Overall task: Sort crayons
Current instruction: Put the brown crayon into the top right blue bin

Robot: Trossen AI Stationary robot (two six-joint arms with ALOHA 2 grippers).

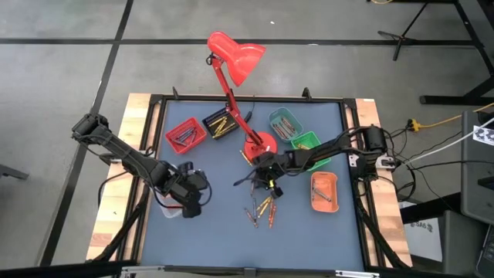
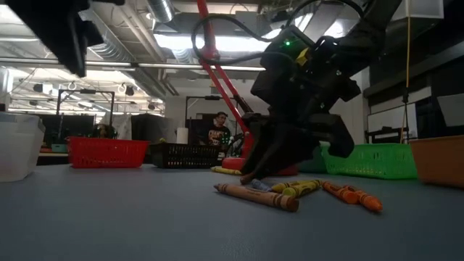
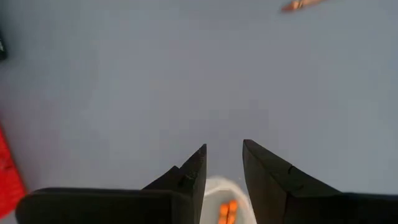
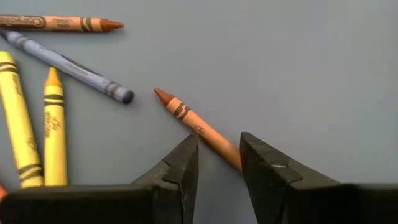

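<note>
Right gripper point(image 4: 219, 163) is straddling an orange crayon point(image 4: 198, 128) mid-table, fingers narrowly parted; I'm keeping the left gripper point(image 3: 222, 167), likewise parted, near the table's left edge

Open blue bench point(image 1: 208, 239) along the near edge, red lamp point(image 1: 235, 66) leaning over the middle, trays point(image 1: 184, 133) lining the far side, loose crayons point(image 1: 262, 208) beside the right pincer point(image 1: 266, 184).

floor point(image 1: 62, 69): grey, dark seams, upper left | ceiling lights point(image 2: 217, 43): bright strips, top centre | person point(image 2: 217, 130): seated far back, centre | stand legs point(image 1: 432, 31): black, upper right
</note>
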